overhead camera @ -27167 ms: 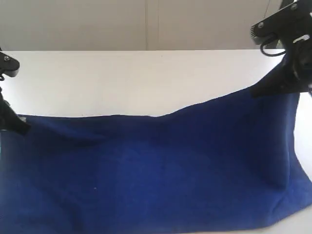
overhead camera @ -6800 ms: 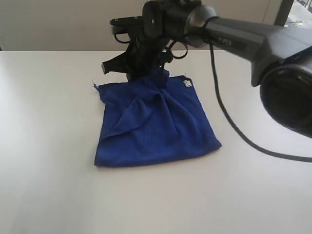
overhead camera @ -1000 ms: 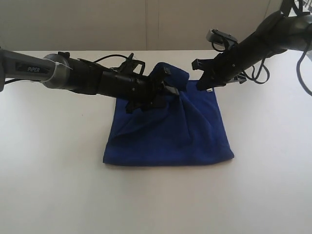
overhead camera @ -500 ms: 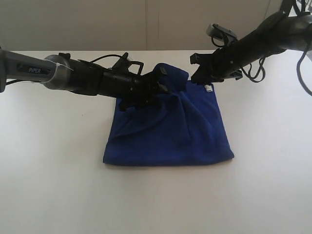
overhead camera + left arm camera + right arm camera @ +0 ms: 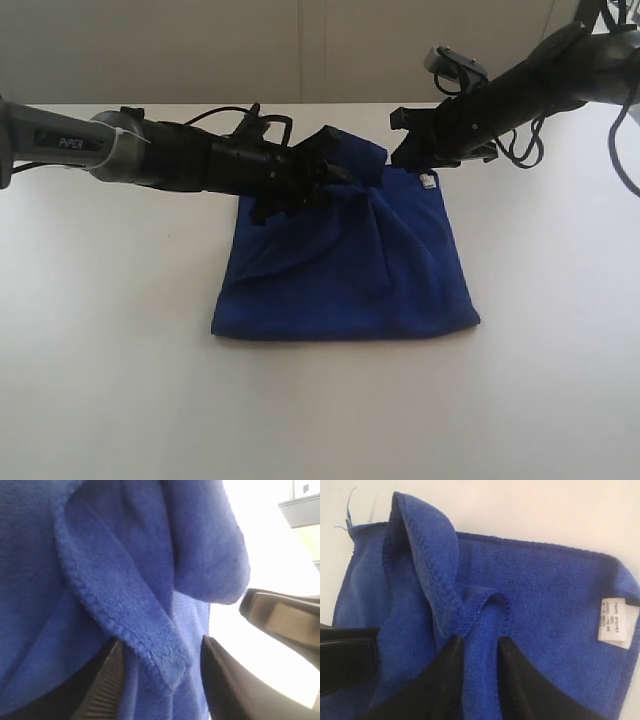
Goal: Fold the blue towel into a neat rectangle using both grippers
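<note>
Left end effector (image 5: 325,170) and right end effector (image 5: 408,152) both work the far edge of the blue towel (image 5: 350,270), left arm coming in from the left, right arm from the right.

White surface (image 5: 120,380) carries the towel near its middle. The towel is a folded, roughly square block, flat along the near edge and bunched at the far edge. So the cloth lies camera-ward of both end effectors, and the mess to fix lies between them.

A hump (image 5: 355,152) of loose cloth stands up at the far edge, with creases running from it toward the near edge. The left end effector is closer to it, right against its left flank. The right one sits just beside the far right corner and looks slightly raised.

Left jaws stand wide apart. A stitched hem (image 5: 150,650) flap hangs between the fingers (image 5: 102,690) but is not pinched, so nothing is held.

Right fingers (image 5: 447,680) sit partly apart with a ridge of cloth in the gap. I cannot tell whether they grip it or just hover above it.

A white label (image 5: 618,621) marks the corner near the right end effector, and a loose thread (image 5: 347,510) marks the opposite far corner.

Judgement: the next move has to flatten the hump.
</note>
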Controlling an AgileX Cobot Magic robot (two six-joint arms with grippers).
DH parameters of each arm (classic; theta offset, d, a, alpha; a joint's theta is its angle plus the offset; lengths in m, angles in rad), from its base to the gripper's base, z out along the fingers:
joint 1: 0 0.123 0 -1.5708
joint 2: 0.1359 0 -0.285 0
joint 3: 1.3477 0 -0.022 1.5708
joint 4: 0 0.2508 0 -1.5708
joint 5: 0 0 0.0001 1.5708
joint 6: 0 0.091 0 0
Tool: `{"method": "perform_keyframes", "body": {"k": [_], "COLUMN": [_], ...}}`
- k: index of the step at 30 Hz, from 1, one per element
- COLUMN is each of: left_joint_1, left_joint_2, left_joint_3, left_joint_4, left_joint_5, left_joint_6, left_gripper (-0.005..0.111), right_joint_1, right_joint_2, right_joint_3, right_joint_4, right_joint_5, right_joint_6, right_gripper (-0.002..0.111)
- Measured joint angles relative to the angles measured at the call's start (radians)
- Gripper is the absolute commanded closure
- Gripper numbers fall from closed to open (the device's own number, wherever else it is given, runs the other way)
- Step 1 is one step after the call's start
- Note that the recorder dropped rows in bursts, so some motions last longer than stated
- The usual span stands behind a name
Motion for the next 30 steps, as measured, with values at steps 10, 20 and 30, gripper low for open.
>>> {"method": "perform_keyframes", "body": {"k": [10, 20, 30], "left_joint_1": [0.0, 0.0, -0.022], "left_joint_2": [0.0, 0.004, 0.027], "left_joint_3": [-0.046, -0.046, -0.046], "left_joint_4": [-0.005, -0.005, -0.003], "left_joint_5": [0.021, 0.053, 0.055], "left_joint_6": [0.002, 0.002, 0.004], "left_gripper": [0.055, 0.055, 0.055], "right_joint_1": [0.0, 0.0, 0.027], "right_joint_2": [0.0, 0.0, 0.031], "right_joint_3": [0.0, 0.0, 0.0], "right_joint_4": [0.002, 0.066, 0.124], "right_joint_5": [-0.006, -0.035, -0.073], "right_joint_6": [-0.002, -0.002, -0.027], "right_gripper": [0.084, 0.069, 0.068]}}
